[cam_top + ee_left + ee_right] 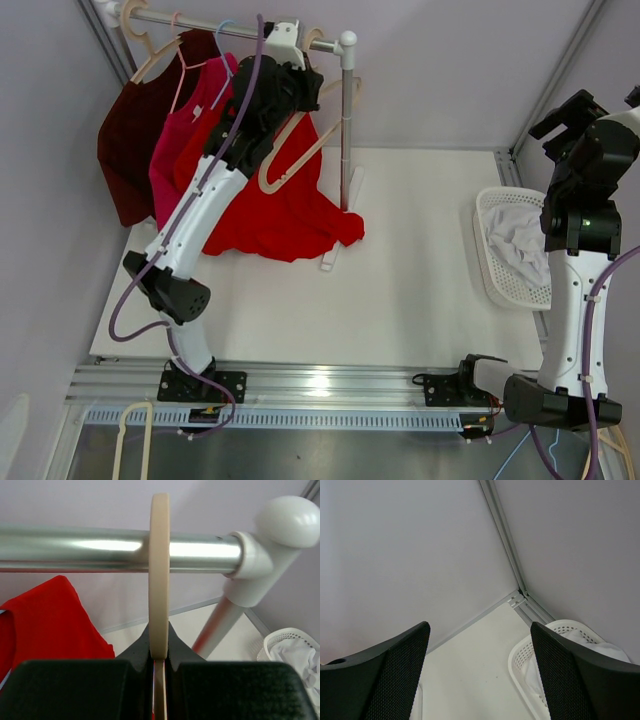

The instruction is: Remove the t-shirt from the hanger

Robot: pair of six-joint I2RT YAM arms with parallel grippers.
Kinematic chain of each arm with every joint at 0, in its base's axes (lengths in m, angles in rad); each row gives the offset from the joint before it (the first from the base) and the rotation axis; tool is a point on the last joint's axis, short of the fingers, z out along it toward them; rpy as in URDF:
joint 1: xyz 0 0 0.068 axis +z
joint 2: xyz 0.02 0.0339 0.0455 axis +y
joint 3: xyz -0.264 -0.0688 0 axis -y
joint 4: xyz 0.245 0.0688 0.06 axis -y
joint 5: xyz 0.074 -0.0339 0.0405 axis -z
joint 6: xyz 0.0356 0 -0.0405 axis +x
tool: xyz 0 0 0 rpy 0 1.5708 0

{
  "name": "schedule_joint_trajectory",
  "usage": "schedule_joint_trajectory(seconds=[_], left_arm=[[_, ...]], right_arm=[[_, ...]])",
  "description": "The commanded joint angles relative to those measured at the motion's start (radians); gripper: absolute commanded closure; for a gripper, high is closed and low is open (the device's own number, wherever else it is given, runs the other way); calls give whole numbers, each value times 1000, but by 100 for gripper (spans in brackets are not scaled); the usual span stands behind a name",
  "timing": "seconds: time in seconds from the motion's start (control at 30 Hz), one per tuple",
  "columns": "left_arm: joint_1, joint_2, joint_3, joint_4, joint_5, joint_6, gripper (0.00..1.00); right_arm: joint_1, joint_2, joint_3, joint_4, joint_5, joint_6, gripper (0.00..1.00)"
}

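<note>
1. Top external
   - Shows the left arm stretched up to the rail [200,21], with the left gripper [305,75] at the hook end of the beige hanger [270,185].
   - Finds the red t-shirt [280,215] hanging below that gripper, just beside a magenta shirt [170,160] and a dark red shirt [125,150]. Has its lower edge slumped on the table [420,280] against the post [347,130].
   - Leaves one curved shoulder of the hanger bare in front of the red cloth. Cannot tell whether any of the t-shirt is on the hanger.
   - Places the right arm raised at the far right, with the right gripper [565,118] above a white basket [495,200] that holds white cloth [520,245].

2. Left wrist
   - Catches the beige hanger [159,580] hooked over the rail [75,547], near the end knob [292,520] and the post [220,625].
   - Shows the left gripper [159,655] clenched on the hanger's neck just under the rail, with both fingers [75,690] pressed against it.
   - Puts the red t-shirt [50,625] low on the left, behind the fingers, and the basket [285,640] at the far right.

3. Right wrist
   - Shows the right gripper [480,630] released, with the fingers [385,675] spread wide and nothing between them.
   - Looks down past them on the table [470,670], the basket [520,660] and the white cloth [600,647] beside the right finger.
</note>
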Motion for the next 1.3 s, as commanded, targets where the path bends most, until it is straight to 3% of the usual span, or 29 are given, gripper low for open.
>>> schedule_joint_trajectory(seconds=[0.0,0.07,0.1,0.17,0.2,0.27,0.3,0.37,0.4,0.43,0.6,0.77,0.8,0.93,1.1,1.17,1.27], left_arm=[[-37,-17,24,34,-11,54,99],[-40,-22,18,29,-16,59,96],[-40,-25,20,24,-21,61,83],[-40,-36,18,11,-15,73,71],[-40,-54,24,3,-13,87,60],[-40,-80,30,-34,-11,99,50],[-39,-117,27,-48,-11,111,36],[-30,-166,-6,-69,2,124,19],[-25,-216,-26,-72,10,124,5],[-8,-243,-49,-75,24,119,1],[145,-330,-69,-133,152,48,1],[299,-335,-63,-97,191,93,0],[331,-323,-45,-100,214,100,4],[348,-260,18,-141,257,156,16],[363,-223,-39,-127,280,162,20],[377,-201,-31,-138,286,159,29],[398,-168,-29,-141,275,124,26]], right_arm=[[5,-10,-4,23,-25,-4,14],[7,-11,-5,23,-28,0,14],[7,-11,-7,24,-30,0,14],[8,-8,-7,23,-30,2,13],[8,-7,-7,24,-31,2,13],[10,-8,-8,27,-36,0,13],[11,-7,-8,30,-37,-1,13],[13,-7,-8,30,-37,0,13],[13,-8,-8,32,-37,2,13],[14,-8,-7,34,-41,5,13],[25,-1,6,32,-62,5,13],[33,3,13,27,-85,13,13],[37,3,13,29,-91,11,13],[42,4,12,30,-90,5,12],[45,13,13,35,-96,2,12],[45,16,13,37,-97,0,12],[48,21,12,37,-94,-9,11]])
